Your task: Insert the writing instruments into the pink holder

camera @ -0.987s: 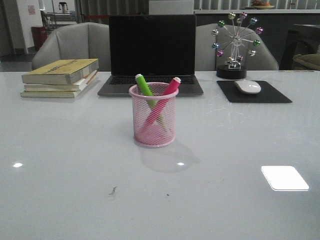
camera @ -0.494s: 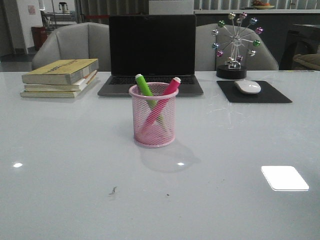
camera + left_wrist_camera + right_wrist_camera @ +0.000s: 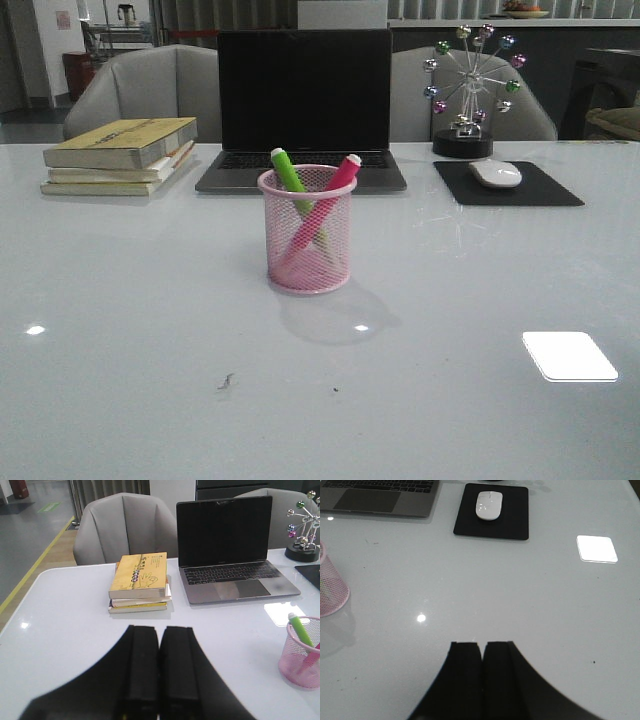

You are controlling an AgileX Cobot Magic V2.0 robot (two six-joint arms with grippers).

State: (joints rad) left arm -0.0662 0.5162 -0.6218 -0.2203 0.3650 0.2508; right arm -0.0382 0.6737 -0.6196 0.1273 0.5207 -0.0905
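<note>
**A:** Where do your task pieces stand right now?

**B:** Look at the front view: your pink holder (image 3: 307,240) stands upright near the middle of the white table (image 3: 120,330), a little toward the far edge, just in front of the laptop (image 3: 303,105). Both markers are inside it. The green marker (image 3: 291,177) leans with its pale tip toward the left side of the rim, the pink marker (image 3: 338,181) leans toward the right side, and the two cross below the rim behind the mesh.

**A:** And your grippers?

**B:** Your left gripper (image 3: 159,670) has its two black fingers pressed flat together with nothing between them. It sits above the table, well apart from the holder. Your right gripper (image 3: 482,672) reads the same: fingers closed against each other, holding nothing, over bare tabletop. Neither arm appears in the front view.

**A:** What else is on your table?

**B:** Along the far edge, toward the left corner, you have a stack of books (image 3: 122,156) with a yellow cover on top. The open laptop is at the middle of that edge with a dark screen. To its right lies a black mouse pad (image 3: 508,184) carrying a white mouse (image 3: 495,173), and behind the pad stands a small ferris-wheel ornament (image 3: 472,88) with coloured balls. Two grey chairs (image 3: 140,90) sit beyond the far edge.
</note>
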